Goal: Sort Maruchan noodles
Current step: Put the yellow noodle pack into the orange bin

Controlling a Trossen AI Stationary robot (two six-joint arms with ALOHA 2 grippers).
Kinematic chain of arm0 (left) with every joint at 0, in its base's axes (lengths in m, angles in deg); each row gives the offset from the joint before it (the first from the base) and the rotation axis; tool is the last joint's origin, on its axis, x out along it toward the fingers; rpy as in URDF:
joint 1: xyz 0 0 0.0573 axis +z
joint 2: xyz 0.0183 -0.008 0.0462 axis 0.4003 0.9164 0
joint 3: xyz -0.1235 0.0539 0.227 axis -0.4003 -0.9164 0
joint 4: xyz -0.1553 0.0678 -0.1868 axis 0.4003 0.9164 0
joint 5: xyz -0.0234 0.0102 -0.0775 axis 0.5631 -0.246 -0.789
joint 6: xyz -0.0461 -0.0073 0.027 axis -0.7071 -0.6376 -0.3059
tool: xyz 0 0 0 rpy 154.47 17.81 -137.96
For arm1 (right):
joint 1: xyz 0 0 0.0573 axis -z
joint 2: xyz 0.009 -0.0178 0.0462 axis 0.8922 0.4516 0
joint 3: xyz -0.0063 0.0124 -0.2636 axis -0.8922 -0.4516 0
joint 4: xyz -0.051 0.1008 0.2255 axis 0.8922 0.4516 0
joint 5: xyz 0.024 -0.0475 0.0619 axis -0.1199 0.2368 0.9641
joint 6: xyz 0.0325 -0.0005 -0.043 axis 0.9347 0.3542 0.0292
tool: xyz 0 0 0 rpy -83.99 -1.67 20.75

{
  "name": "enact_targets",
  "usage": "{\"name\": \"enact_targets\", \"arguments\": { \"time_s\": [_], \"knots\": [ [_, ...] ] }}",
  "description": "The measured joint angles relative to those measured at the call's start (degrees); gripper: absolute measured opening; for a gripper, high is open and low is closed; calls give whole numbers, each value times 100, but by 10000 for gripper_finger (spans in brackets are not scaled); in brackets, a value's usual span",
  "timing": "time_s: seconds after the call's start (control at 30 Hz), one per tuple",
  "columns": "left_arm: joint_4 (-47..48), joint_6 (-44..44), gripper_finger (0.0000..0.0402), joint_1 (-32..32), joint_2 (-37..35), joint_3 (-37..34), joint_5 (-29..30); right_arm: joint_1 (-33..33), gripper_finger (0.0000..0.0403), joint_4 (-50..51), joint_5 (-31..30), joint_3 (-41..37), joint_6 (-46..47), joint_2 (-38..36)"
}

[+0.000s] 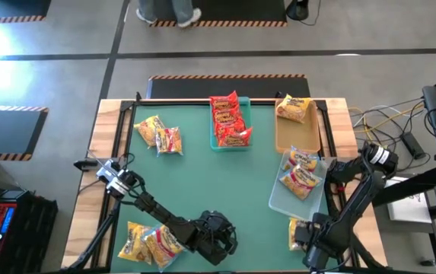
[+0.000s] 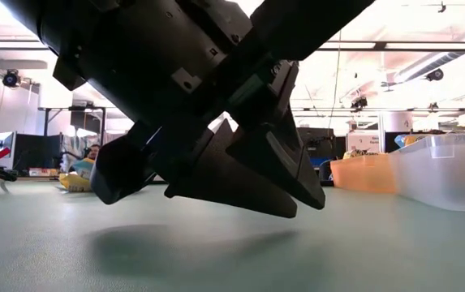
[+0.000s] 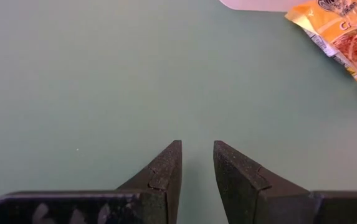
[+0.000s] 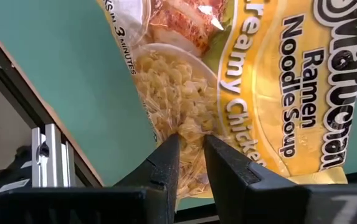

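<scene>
Sorting looks roughly half done, judging by how the packets lie. At the table's front left corner a loose pile of yellow-white packets [image 1: 151, 243] sits on the mat, in no tray. Farther back on the left, two more loose packets [image 1: 160, 135] also wait. Just beside the front pile hovers the left gripper [image 3: 197, 163], low over bare mat, fingers narrowly apart with nothing between them.

In the middle at the back, the teal tray [image 1: 216, 143] holds a stack of red packets [image 1: 230, 120], which seems a finished group. To its right, the tan tray [image 1: 282, 141] has one yellow-orange packet [image 1: 294, 108] at its far end. Next, the clear tray [image 1: 278, 199] holds a few yellow-white packets [image 1: 301, 173].

At the front right, the right gripper [image 4: 190, 163] pinches the edge of a creamy chicken packet [image 4: 271, 93], near the table's edge and just in front of the clear tray. That packet and both left-hand groups are probably still to be placed.
</scene>
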Motion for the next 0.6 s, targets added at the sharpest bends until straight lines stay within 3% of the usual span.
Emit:
{"name": "enact_targets", "arguments": {
  "time_s": [0.17,0.5,0.6],
  "knots": [
    [-2,47,75,0,0,0,2,-17,69,-256,-611,168,-148,-50],
    [-6,72,75,0,0,0,9,229,68,-1644,-3340,160,-1327,120],
    [-8,74,75,-4,0,0,9,509,68,-2108,-3892,155,-1906,304]
  ]
}}
